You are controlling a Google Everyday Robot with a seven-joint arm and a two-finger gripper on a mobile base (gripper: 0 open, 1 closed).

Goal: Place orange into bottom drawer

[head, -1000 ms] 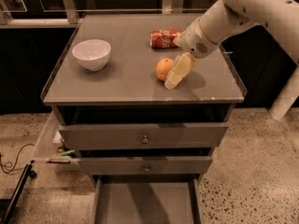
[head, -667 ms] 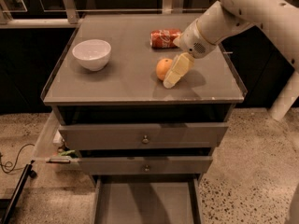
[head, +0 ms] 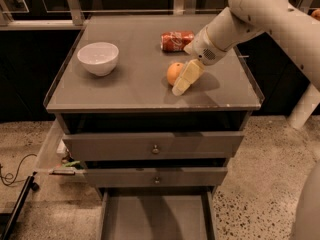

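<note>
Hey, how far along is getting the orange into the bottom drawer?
Done: the bottom drawer stands pulled open. In hand: the gripper is down at the orange, which sits on the cabinet top, not lifted. Left: grasp and lift the orange, carry it down and set it inside the drawer.
</note>
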